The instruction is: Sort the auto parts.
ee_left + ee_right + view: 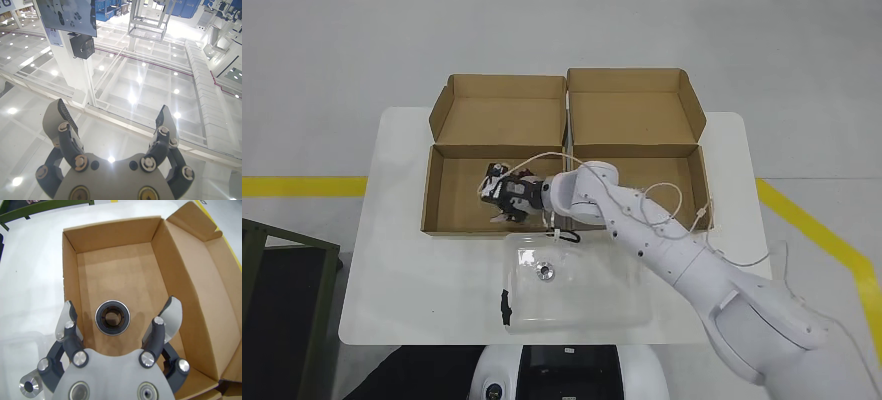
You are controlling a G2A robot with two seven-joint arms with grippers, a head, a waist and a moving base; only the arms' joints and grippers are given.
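Observation:
My right gripper hangs open over the left cardboard box. Below the gap between its fingers, a round black bearing with a steel rim lies flat on the box floor, and the fingers are clear of it. From above, the right gripper is above the left box, about midway between that box's front and back walls. A silver metal bushing lies in the clear plastic tray in front of the boxes. The bushing also shows beside the right wrist. My left gripper is open and empty, pointing up at the ceiling.
A second open cardboard box stands to the right of the first, both with their lids folded back. A small black piece sits at the tray's left edge. The white table has bare room left of the tray.

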